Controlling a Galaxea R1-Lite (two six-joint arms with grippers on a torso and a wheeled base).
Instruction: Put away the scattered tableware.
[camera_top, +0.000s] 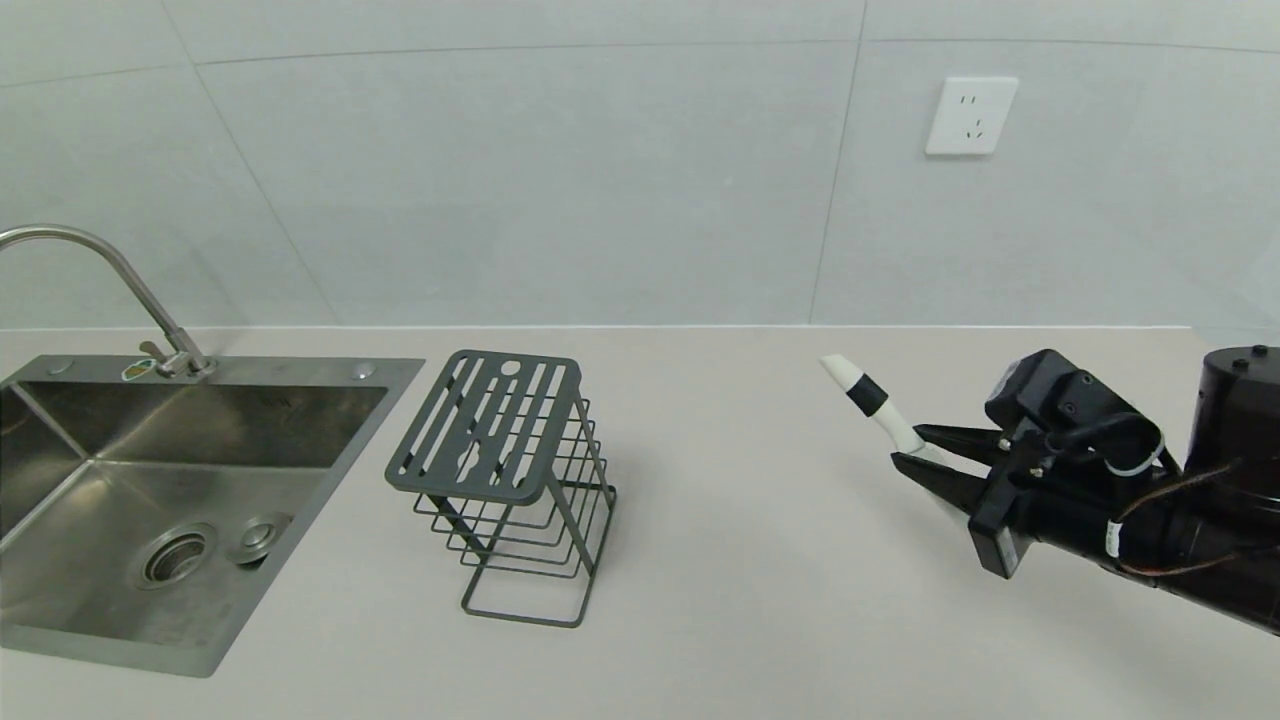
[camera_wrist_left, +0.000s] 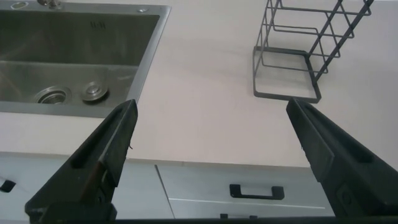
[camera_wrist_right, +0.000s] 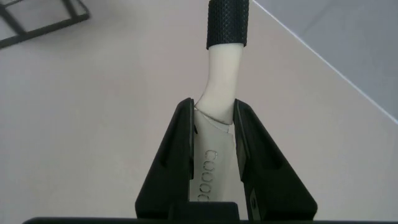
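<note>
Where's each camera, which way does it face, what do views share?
Head view: on the head, forward and down at beige counter, steel sink, dark wire rack; right gripper shows.
Left wrist: before the counter edge, facing sink; open left gripper.
Right wrist: along the white, black-banded utensil it grips.
Shared: rack, all three.

The right pincer hides the lower end of the white utensil; the sink is cropped.

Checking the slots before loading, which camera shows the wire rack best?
The head view: the whole wire rack, slotted top included. The left wrist view catches its lower frame, the right wrist view one corner.
</note>
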